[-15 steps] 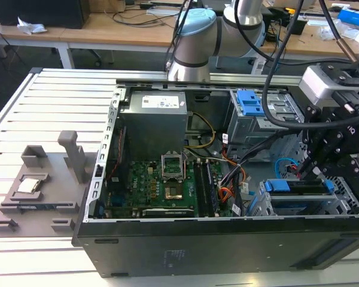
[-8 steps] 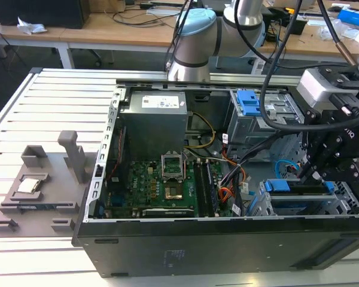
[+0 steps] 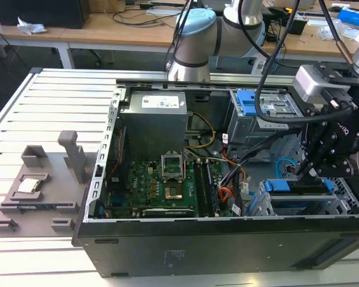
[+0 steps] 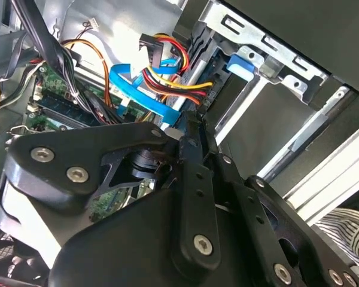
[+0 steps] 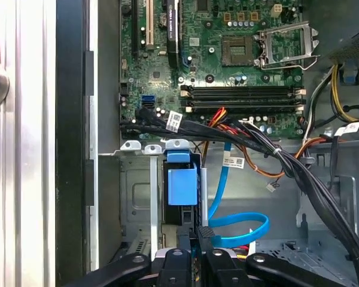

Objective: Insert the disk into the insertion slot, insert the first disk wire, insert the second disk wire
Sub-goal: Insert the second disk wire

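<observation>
The disk [image 3: 299, 188], in its blue carrier [image 5: 182, 185], sits inside the insertion slot [image 3: 293, 206], the silver cage at the case's front on the exterior view's right. My gripper [image 3: 316, 169] hangs just over the disk's end. In the first wrist view its fingers [image 5: 185, 242] stand close together on the black plug [image 5: 204, 232] of a flat blue disk wire [image 5: 242, 222]. That blue wire [image 4: 137, 89] runs up to the fingertips [image 4: 188, 134] in the second wrist view. A red, yellow and black disk wire [image 4: 170, 75] lies loose beside it.
The open computer case holds the motherboard [image 3: 161, 185], the power supply [image 3: 152, 122] and a taller cage with a blue latch [image 3: 248, 103]. A thick black cable bundle [image 5: 257, 140] crosses above the slot. A grey fixture plate [image 3: 36, 191] lies outside the case.
</observation>
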Robot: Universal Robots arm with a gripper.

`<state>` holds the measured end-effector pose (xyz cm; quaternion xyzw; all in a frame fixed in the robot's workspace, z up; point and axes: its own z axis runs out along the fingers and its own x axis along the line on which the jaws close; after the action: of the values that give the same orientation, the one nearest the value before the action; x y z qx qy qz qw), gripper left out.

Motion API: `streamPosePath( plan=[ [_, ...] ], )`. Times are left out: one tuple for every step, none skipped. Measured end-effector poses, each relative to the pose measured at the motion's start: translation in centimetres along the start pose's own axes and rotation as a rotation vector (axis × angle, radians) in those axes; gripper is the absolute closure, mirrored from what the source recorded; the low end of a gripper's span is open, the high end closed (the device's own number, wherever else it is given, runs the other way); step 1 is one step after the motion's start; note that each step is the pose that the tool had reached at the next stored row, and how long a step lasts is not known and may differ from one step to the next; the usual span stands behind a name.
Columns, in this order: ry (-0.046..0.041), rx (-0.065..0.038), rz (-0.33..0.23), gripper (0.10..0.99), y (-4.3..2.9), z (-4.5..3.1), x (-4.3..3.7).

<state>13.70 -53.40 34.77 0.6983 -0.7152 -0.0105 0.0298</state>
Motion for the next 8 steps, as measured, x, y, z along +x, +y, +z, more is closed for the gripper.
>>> streamPosePath(
  plan=[
    [-0.0002, 0.0, 0.0, 0.925, -0.09, 0.18, -0.01],
    [0.0, 0.0, 0.0, 0.925, -0.12, 0.27, -0.02],
    [0.0003, 0.0, 0.0, 0.925, -0.15, 0.32, -0.02],
    [0.0, 0.0, 0.0, 0.925, -0.18, 0.36, -0.06],
    [-0.0002, 0.0, 0.0, 0.925, -0.18, 0.36, -0.1],
    [-0.0003, 0.0, 0.0, 0.925, -0.18, 0.36, -0.13],
    [-0.0001, 0.0, -0.001, 0.925, -0.18, 0.36, -0.2],
    [0.0002, 0.0, -0.004, 0.925, -0.18, 0.36, -0.2]
  ],
)
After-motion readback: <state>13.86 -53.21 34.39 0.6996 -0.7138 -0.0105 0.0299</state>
